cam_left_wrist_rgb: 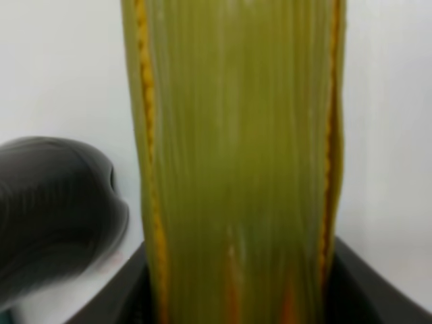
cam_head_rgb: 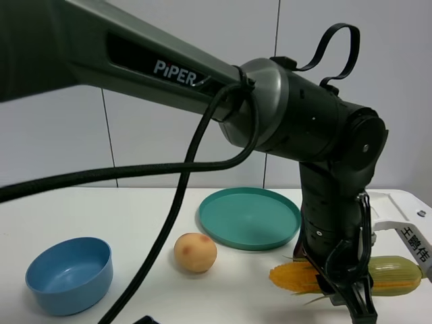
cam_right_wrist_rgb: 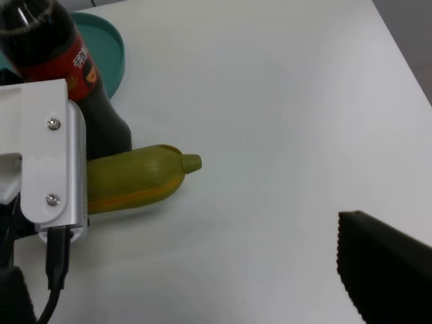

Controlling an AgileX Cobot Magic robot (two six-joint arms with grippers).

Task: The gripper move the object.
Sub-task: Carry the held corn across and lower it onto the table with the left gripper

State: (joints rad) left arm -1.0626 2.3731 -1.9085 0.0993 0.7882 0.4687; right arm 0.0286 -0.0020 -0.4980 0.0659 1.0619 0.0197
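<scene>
The corn cob (cam_head_rgb: 395, 273) is held just above the white table at the lower right, yellow kernels to the left and green husk to the right. My left gripper (cam_head_rgb: 345, 291), on the dark "PIPER" arm that reaches across from the left, points down over the cob's middle. In the left wrist view the cob's green husk runs up the middle and both black jaws show at its lower end. The right wrist view shows the husk end (cam_right_wrist_rgb: 145, 177) just above the table. One black finger (cam_right_wrist_rgb: 381, 266) of my right gripper shows far to one side, apart from the cob and empty.
A teal plate (cam_head_rgb: 250, 217) sits behind the cob, a round peach (cam_head_rgb: 195, 252) left of it, and a blue bowl (cam_head_rgb: 67, 273) at the far left. A dark bottle with a red label (cam_right_wrist_rgb: 54, 47) stands by the plate (cam_right_wrist_rgb: 111, 50). The table edge (cam_right_wrist_rgb: 405, 50) is near.
</scene>
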